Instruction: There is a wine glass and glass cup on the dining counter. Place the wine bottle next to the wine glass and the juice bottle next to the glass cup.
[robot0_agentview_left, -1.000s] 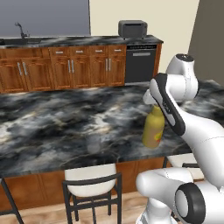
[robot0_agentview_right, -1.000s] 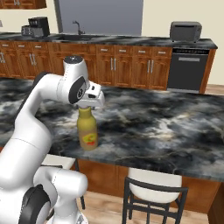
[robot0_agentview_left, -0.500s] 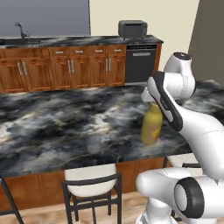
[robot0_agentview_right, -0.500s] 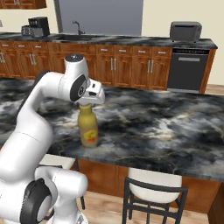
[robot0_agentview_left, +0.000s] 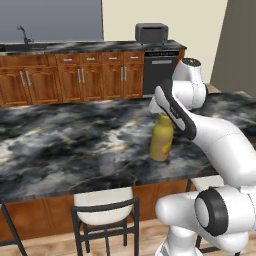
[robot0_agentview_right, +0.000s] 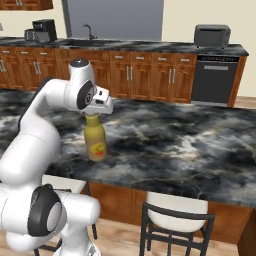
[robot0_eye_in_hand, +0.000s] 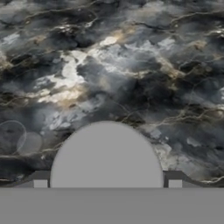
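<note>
The juice bottle (robot0_agentview_left: 161, 142) is tall and mustard yellow, and stays upright over the dining counter (robot0_agentview_left: 60, 135) near its front edge. My gripper (robot0_agentview_left: 162, 115) comes down from above and is shut on its white cap. In the right base view the juice bottle (robot0_agentview_right: 95, 142) hangs under my gripper (robot0_agentview_right: 93, 115). The hand view looks straight down on the cap (robot0_eye_in_hand: 107, 157) between my gripper (robot0_eye_in_hand: 107, 183) tips. The glass cup (robot0_agentview_left: 106, 164) is a faint clear tumbler left of the bottle; its rim (robot0_eye_in_hand: 13, 136) shows at the hand view's left. The wine glass and wine bottle are out of view.
Stools (robot0_agentview_left: 102, 212) (robot0_agentview_right: 172, 210) stand under the counter's front edge. Behind it runs a wooden kitchen counter with a toaster (robot0_agentview_left: 151, 32), a dishwasher (robot0_agentview_right: 214, 80) and a sink. Dark marbled top (robot0_agentview_right: 175, 135) stretches to both sides of the bottle.
My gripper has carried the juice bottle a short way left in the left base view, closer to the glass cup. The background has not shifted.
</note>
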